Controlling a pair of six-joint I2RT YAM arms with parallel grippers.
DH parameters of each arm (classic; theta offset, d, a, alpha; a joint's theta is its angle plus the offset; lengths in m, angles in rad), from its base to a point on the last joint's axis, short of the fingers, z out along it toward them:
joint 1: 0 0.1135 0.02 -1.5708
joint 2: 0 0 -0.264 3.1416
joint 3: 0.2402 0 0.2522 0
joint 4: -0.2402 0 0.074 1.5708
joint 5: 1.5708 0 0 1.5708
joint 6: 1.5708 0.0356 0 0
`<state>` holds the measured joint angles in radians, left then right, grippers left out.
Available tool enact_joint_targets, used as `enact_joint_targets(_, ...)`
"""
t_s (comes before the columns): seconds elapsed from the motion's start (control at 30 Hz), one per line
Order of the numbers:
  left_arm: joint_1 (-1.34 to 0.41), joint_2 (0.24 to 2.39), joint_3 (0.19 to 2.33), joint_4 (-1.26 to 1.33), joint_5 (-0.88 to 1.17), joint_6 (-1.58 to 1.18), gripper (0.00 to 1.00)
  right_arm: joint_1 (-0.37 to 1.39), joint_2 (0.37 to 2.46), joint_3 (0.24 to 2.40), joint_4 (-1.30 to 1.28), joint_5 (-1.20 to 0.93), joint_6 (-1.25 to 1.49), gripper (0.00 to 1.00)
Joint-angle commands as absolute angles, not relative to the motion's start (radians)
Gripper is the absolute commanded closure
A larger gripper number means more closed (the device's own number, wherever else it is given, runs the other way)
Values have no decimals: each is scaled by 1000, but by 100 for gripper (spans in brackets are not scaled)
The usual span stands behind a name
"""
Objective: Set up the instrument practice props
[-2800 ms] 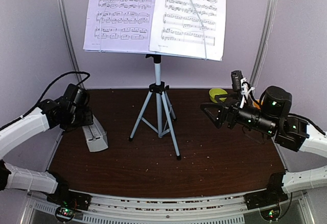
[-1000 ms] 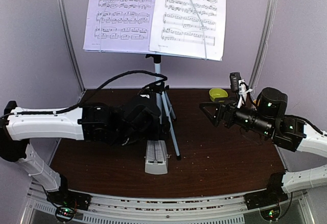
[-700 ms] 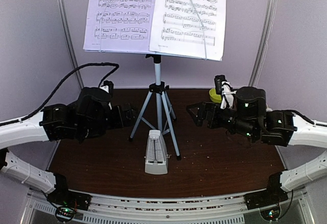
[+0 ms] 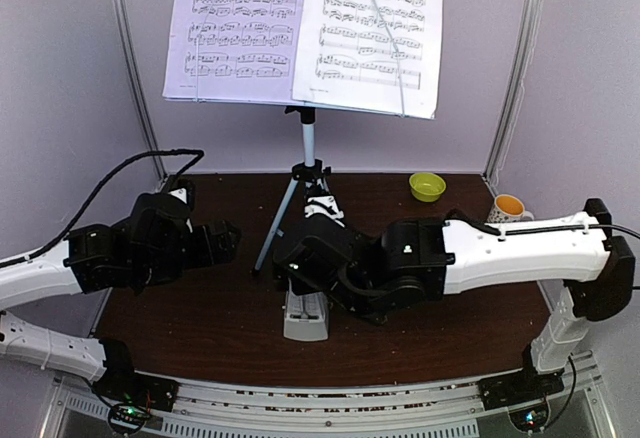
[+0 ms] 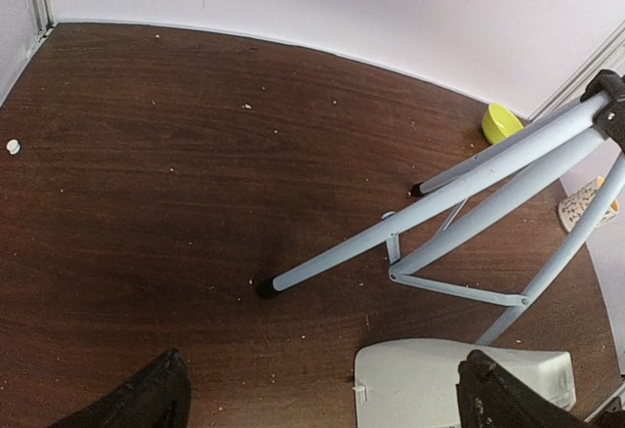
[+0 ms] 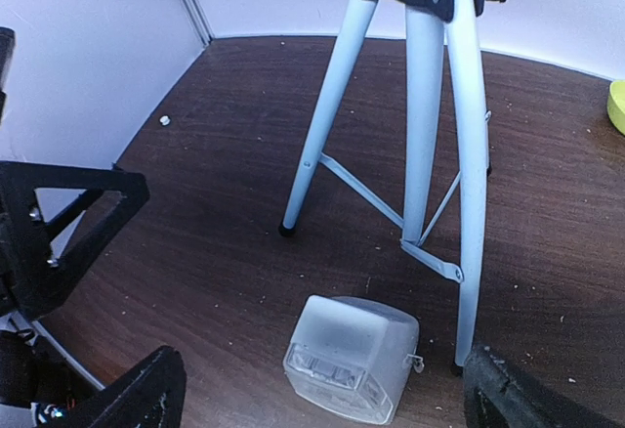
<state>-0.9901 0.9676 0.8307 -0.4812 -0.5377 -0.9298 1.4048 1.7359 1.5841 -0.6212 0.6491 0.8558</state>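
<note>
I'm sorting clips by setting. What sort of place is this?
Probably a small robot test booth staged as a music corner: plain pale walls close round a dark table, robot arms are bolted at its near edge, and a music stand with sheet music stands near a metronome.

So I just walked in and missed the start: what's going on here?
A two-armed robot is setting up music practice props. The stand carries two pages of sheet music, and the metronome sits on the table in front of it. The right hand hovers open just above the metronome, gripping nothing. The left hand waits open off to the left, also empty.
</note>
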Motion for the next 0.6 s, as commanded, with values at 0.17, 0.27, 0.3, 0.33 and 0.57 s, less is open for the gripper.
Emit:
enact_joint_targets(0.17, -983, 929, 806, -486, -584, -938, 2, 1404, 1881, 1723, -721, 727, 918, 7)
enact_joint_targets(0.27, -983, 919, 799, -491, -592, -943, 2, 1398, 1932, 1759, -769, 735, 964, 8)
enact_joint_targets(0.3, -982, 915, 795, -490, -594, -946, 2, 1397, 1948, 1772, -785, 744, 976, 8)
enact_joint_targets(0.33, -982, 913, 789, -491, -595, -945, 2, 1395, 1963, 1782, -797, 748, 987, 9)
enact_joint_targets(0.57, -964, 910, 788, -520, -585, -926, 2, 1365, 2008, 1779, -801, 726, 1028, 18)
